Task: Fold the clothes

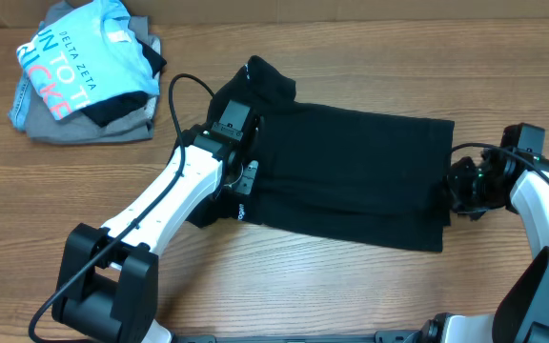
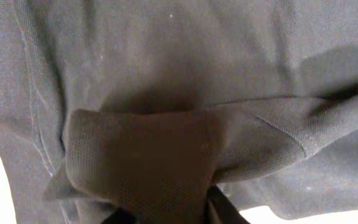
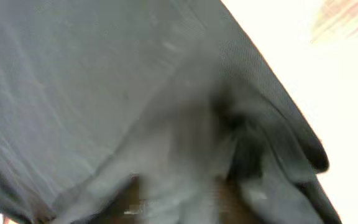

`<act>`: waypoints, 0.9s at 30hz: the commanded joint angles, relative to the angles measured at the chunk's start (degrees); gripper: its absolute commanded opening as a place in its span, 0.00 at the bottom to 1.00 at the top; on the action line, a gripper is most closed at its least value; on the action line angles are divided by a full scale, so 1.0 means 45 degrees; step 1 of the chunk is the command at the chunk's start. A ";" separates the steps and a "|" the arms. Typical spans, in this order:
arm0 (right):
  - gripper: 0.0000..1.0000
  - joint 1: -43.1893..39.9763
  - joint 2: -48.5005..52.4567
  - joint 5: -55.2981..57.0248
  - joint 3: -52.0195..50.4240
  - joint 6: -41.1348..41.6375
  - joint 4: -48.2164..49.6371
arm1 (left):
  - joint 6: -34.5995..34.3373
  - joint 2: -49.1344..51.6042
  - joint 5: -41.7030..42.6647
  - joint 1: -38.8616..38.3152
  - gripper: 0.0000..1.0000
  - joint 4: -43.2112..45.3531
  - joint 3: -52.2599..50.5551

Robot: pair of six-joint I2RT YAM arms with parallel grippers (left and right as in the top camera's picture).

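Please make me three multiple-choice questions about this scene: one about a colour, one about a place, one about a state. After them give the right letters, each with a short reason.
1. What colour is the T-shirt between the left gripper and the right gripper?
A) red
B) black
C) yellow

2. Where does the light blue shirt lie?
A) under the T-shirt
B) in the right gripper
C) on the grey garment, far left on the table

3. How is the T-shirt now?
A) spread out on the table
B) rolled into a ball
C) hanging off the table edge

Answers:
1 B: the overhead view shows black fabric.
2 C: grey fabric shows beneath it.
3 A: it lies wide between both grippers.
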 commanded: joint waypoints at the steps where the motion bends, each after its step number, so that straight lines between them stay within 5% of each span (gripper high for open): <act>1: 0.51 0.0024 -0.0117 0.0937 0.0005 -0.0253 -0.0262 | 0.0257 0.0063 -0.0024 0.0068 0.28 -0.0112 0.0228; 15: 0.43 0.0024 -0.0107 0.1010 -0.2011 -0.0248 0.1681 | 0.0262 0.0063 -0.0024 0.0068 0.29 -0.0238 0.0228; 20: 0.04 0.0024 -0.0107 0.0471 -0.2064 -0.0262 0.2040 | 0.0272 0.0063 -0.0029 0.0068 0.28 -0.0291 0.0228; 27: 0.04 0.0024 -0.0797 0.0253 -0.0937 -0.0928 -0.0661 | 0.0452 0.0058 -0.0029 0.0068 0.20 -0.1005 0.0228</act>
